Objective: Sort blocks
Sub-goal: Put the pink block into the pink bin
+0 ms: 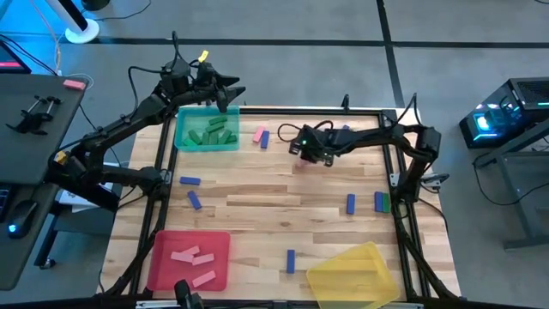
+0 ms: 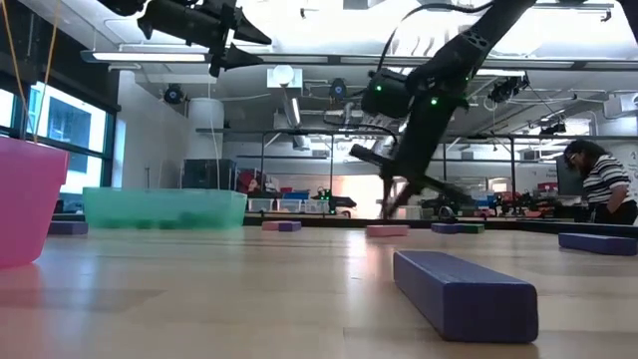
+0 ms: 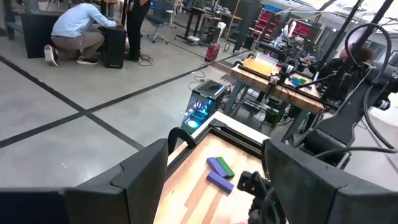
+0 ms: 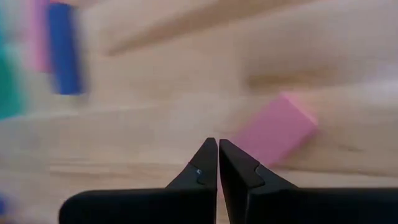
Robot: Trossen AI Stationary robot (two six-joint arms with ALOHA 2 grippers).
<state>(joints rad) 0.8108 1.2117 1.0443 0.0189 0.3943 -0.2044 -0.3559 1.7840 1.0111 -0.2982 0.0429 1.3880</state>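
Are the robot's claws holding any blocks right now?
No. The right gripper is shut with nothing between its fingers, just above a pink block. The left gripper is open and empty, above the green tray.

In the right wrist view a blue block (image 4: 64, 48) and a pink one beside it are blurred. In the high view the yellow tray (image 1: 353, 276) is cut off by the near edge.

Open mid-table wood (image 1: 257, 193), trays (image 1: 190, 259) crowding corners
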